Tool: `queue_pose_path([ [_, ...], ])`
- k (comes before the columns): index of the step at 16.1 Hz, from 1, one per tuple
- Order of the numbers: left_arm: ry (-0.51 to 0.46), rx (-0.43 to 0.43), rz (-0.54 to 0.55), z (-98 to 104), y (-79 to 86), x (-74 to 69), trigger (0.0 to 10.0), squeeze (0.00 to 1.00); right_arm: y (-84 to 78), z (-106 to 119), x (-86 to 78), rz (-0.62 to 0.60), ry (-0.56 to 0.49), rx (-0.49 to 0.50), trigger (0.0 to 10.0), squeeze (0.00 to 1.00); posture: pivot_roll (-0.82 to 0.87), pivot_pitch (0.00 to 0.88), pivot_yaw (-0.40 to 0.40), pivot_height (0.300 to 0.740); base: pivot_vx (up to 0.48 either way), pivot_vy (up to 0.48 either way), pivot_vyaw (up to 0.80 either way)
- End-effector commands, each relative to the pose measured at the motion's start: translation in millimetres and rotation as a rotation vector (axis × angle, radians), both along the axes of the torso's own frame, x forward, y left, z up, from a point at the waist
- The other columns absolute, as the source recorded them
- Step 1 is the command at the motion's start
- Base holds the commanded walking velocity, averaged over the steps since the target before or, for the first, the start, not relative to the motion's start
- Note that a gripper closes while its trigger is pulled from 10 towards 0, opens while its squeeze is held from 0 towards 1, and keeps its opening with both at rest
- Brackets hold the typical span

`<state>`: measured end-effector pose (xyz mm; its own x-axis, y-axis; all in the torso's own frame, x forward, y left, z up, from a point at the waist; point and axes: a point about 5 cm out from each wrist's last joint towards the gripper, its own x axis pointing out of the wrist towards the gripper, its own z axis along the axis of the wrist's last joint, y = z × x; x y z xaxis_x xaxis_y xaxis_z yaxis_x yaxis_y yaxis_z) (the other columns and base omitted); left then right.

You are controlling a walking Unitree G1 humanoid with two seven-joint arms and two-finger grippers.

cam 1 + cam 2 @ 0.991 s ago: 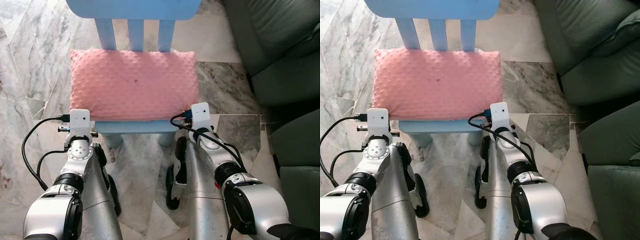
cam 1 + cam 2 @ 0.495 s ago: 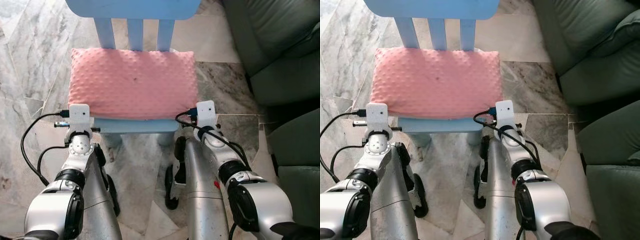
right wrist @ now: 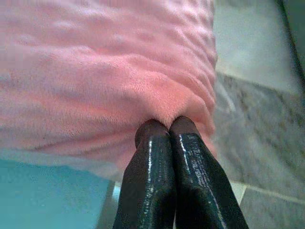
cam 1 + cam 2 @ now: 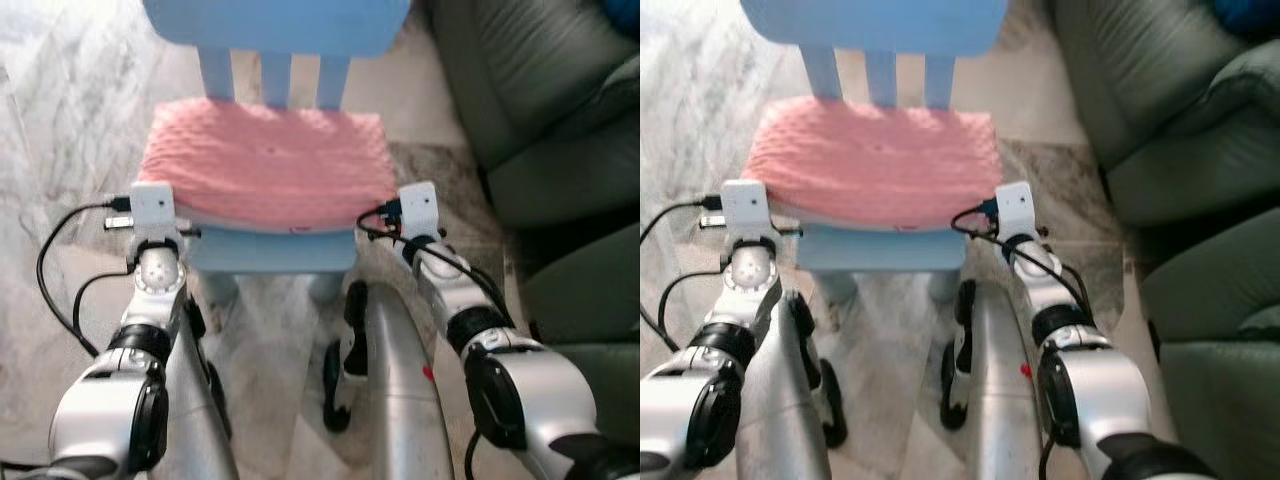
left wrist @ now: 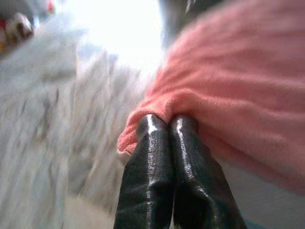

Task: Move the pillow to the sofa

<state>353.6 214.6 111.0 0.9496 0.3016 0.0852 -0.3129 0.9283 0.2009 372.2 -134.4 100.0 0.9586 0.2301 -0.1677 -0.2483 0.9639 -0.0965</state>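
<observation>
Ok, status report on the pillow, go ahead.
Left pincer and right pincer both shut on pink pillow corners. Pillow on blue chair. Green sofa to the right, nothing between.

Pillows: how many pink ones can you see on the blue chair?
1. The pink pillow lies across the seat of the blue chair, in front of its back slats. The left gripper and right gripper each pinch a near corner.

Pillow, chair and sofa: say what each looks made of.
Pillow: soft pink fleece-like fabric, with a raised dotted, fuzzy nap. Chair: light blue painted wood or plastic, smooth and matte; cannot tell which. Sofa: dark green leather or imitation leather, with a smooth surface, a slight sheen and soft creases.
</observation>
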Motion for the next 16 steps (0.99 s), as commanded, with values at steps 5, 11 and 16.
queue_pose_path([
  [5,-0.023,0.030,-0.206,-11.6,-25.3,-32.0,0.0,0.00,-20.9,6.2,-7.9,-0.019,-0.126,0.069,0.0,0.00,0.07,0.000,-0.081,0.517,0.000,0.000,0.00],
  [11,0.012,0.081,-0.205,-22.1,-23.9,-88.0,0.0,0.00,-36.2,-43.3,-78.0,-0.168,-0.142,0.160,0.0,0.00,0.12,0.000,-0.046,0.517,0.000,0.000,0.00],
  [16,0.041,0.089,-0.262,-22.8,-39.9,-103.3,0.0,0.00,-34.8,-40.6,-98.1,-0.179,-0.162,0.183,0.0,0.00,0.08,0.000,-0.017,0.517,0.000,0.000,0.00],
])
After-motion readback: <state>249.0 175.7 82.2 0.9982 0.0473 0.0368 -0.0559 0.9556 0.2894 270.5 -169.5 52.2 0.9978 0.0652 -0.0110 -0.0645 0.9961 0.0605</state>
